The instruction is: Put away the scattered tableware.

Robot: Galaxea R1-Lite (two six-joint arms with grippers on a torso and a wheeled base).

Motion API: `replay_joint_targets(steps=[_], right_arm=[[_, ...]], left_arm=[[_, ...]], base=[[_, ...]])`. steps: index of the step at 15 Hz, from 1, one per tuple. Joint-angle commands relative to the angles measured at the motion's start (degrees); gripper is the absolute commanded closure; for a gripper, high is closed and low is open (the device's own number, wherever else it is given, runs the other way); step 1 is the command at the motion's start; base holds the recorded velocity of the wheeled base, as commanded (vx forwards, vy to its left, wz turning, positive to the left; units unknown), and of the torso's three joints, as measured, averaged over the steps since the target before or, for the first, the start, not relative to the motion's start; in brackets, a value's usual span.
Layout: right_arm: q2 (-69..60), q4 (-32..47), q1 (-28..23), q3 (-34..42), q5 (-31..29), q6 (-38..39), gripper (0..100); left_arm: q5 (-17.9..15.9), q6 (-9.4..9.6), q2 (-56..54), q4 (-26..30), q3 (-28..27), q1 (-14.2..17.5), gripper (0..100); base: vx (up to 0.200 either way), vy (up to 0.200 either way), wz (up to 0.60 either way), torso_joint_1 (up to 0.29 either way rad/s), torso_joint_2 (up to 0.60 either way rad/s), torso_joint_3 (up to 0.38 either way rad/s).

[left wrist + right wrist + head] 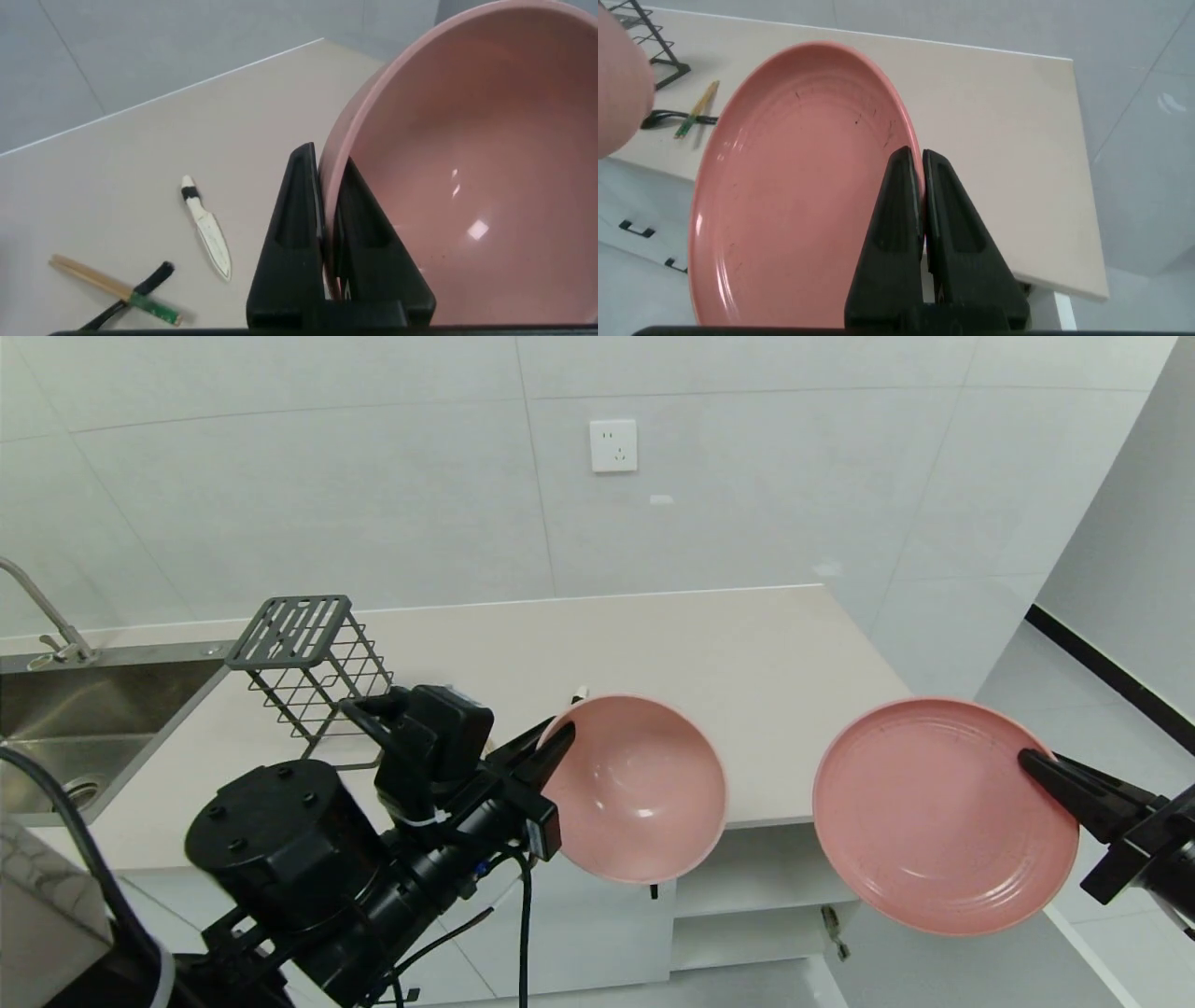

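Beige countertop [728,653] runs along a white tiled wall. Nearest me, the left gripper [558,733] is pinched tight on the rim of a pink bowl [644,793], held tilted in the air at the counter's front edge. To its right, the right gripper [1027,761] is clamped on the rim of a pink plate [934,812], raised beyond the counter's corner. Behind the bowl, a pair of chopsticks [93,280] lies on the counter against a black-handled utensil [149,280], with a small white utensil [207,231] just beside them. Farther back stands a black wire rack [308,663], next to the steel sink [75,709] and faucet [37,607]. A wall socket [613,445] sits high on the tiles.
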Motion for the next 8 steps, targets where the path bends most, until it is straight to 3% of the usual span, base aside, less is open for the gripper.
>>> replay_joint_targets(steps=[1,3,8], right_arm=[[0.2,-0.1,0.0,0.0,0.0,0.1,100],[0.3,-0.1,0.1,0.0,0.0,0.0,100],[0.2,-0.1,0.1,0.0,0.0,0.0,100]], left_arm=[[0.1,0.0,-2.7,0.0,2.2,-0.4,100],[0.1,0.0,-3.7,0.0,3.0,-0.3,100],[0.1,-0.09,-3.5,0.0,3.5,-0.1,100]], base=[[0.0,0.0,-0.6,-0.017,-0.01,0.012],[0.0,0.0,-0.6,0.019,0.0,0.007],[0.0,0.0,0.0,0.0,0.0,0.0]])
